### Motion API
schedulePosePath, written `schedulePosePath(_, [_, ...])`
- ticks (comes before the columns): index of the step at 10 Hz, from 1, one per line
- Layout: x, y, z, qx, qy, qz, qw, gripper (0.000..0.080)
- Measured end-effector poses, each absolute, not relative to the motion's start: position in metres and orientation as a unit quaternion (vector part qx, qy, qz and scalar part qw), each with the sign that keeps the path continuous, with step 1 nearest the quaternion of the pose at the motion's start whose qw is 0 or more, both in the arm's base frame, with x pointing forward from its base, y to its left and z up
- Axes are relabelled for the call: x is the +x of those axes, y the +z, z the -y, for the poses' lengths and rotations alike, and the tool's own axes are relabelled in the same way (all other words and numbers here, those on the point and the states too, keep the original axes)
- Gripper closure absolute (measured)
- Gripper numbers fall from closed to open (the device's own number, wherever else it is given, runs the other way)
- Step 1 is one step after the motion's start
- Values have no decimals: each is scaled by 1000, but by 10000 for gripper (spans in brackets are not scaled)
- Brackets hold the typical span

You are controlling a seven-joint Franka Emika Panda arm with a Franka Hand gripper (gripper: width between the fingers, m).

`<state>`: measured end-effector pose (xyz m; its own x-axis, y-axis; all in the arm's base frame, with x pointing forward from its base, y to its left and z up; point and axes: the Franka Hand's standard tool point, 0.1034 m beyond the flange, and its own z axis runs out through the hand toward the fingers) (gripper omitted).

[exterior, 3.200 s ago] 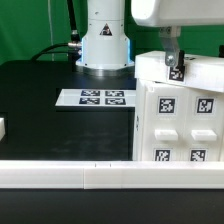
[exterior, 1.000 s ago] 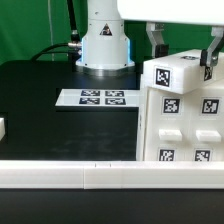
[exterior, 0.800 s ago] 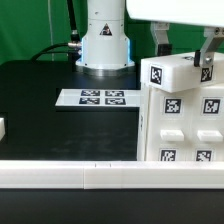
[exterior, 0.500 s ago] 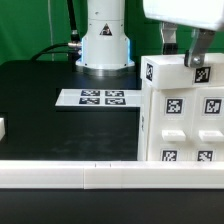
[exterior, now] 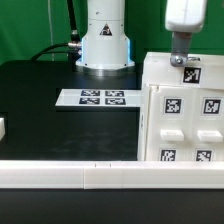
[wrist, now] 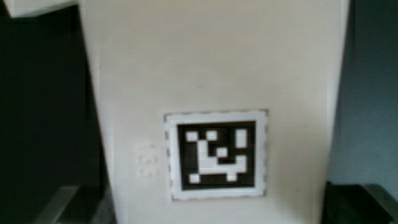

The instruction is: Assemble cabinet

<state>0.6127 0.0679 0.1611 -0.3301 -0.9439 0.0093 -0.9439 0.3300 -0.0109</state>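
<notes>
Cabinet parts are seen at the exterior view's right: the cabinet (exterior: 180, 118), a large white box with thick walls, stands on the black table (exterior: 50, 110) with its front face turned toward the camera, and black-and-white square tags are carried on that face in rows. A further tag lies on its top surface, close to the gripper (exterior: 183, 60). The gripper is lowered from above onto the top of the cabinet, near the front edge, with its body hanging straight down. The jaws are about two thirds open, though only one dark finger is made out in the exterior view and the contact point is hidden by the box; whether anything is clamped cannot be told. In the wrist view a tall white surface of the cabinet (wrist: 205, 90) fills most of the frame, with one square tag (wrist: 215, 158) printed on it, and the picture is blurred. The marker board (exterior: 94, 98) lies flat on the table to the exterior view's left of the cabinet, just beside it, in front of the white robot base (exterior: 105, 40). A white rail (exterior: 70, 176) is run along the near edge of the table.
</notes>
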Motion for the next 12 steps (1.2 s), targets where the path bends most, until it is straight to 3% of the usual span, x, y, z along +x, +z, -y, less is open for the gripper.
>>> schedulePosePath(2, [612, 159, -69, 594, 6, 804, 1, 239])
schedulePosePath(3, [612, 159, -69, 594, 6, 804, 2, 54])
schedulePosePath(4, [612, 158, -69, 596, 6, 803, 2, 11])
schedulePosePath(12, [611, 155, -70, 599, 6, 801, 5, 2])
